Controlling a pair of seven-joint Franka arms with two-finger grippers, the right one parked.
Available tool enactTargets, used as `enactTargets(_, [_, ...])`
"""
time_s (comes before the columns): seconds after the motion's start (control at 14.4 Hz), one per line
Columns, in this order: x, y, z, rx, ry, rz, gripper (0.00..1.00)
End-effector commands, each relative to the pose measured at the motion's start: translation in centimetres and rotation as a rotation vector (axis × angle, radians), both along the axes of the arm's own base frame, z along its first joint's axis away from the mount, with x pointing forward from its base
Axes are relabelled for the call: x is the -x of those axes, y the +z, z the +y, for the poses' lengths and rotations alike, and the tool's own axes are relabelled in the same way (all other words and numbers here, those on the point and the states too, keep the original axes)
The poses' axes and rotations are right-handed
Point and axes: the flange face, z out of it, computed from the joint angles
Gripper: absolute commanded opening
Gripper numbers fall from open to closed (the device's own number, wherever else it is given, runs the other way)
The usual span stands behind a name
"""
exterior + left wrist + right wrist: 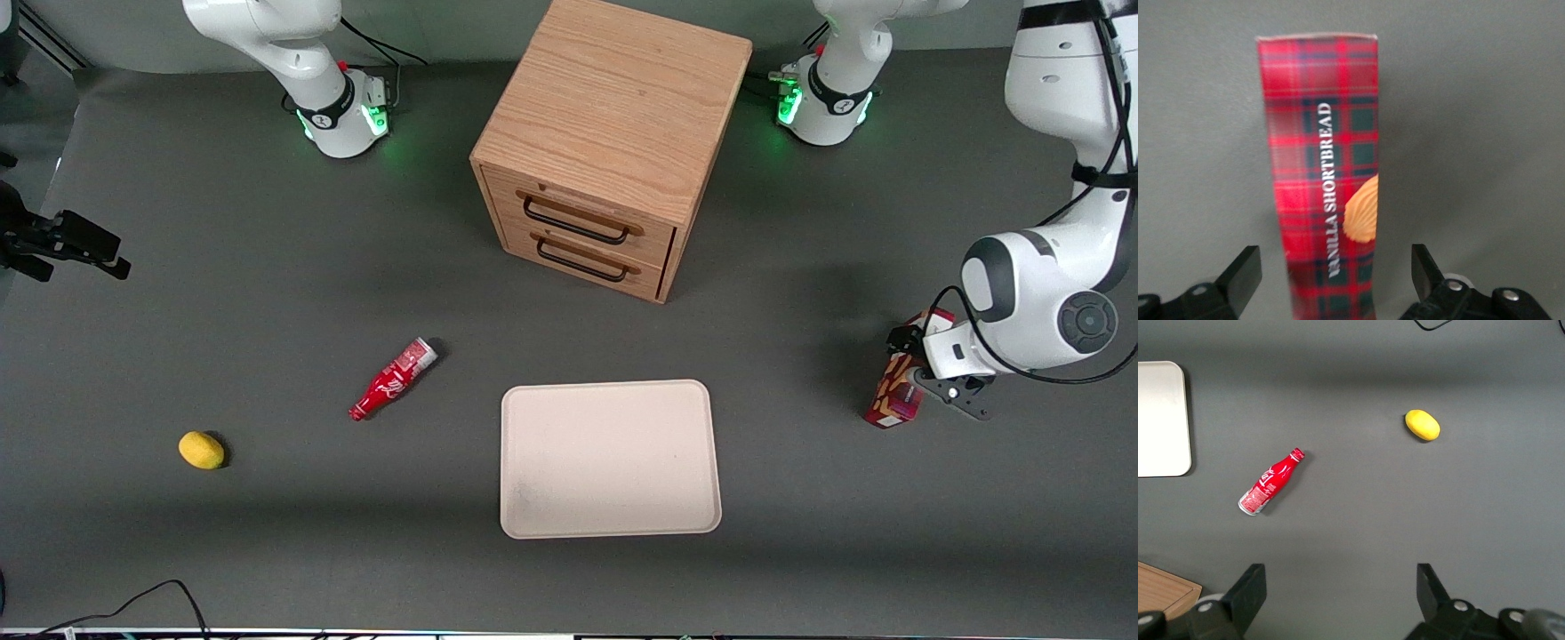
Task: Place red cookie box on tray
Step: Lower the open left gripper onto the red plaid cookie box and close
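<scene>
I see my gripper [1333,280] with fingers [1245,270] wide apart, one on each side of the box [1321,173], not touching it, well apart from the tray [610,459].

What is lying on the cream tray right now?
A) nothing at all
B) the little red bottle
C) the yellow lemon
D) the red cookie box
A: the tray is bare, while the red cookie box sits on the table toward the working arm's end, between the open fingers of the gripper, which are not yet touching it.
</scene>
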Motion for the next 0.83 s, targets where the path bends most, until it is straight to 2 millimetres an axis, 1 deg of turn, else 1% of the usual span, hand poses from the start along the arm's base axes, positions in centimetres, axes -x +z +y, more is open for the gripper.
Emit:
enactTargets(0.0, [0.48, 0.05, 0.00, 0.014, -0.002, -0.012, 0.83])
enactTargets(0.07, [0.51, 0.03, -0.01, 0.015, 0.001, -0.009, 0.69])
enactTargets(0.14, [0.47, 0.08, -0.04, 0.026, 0.014, -0.011, 0.30])
enactTargets(0.21, [0.45, 0.11, 0.04, 0.030, 0.018, -0.010, 0.00])
enactTargets(0.76, [0.30, 0.32, 0.21, 0.033, 0.008, -0.012, 0.00])
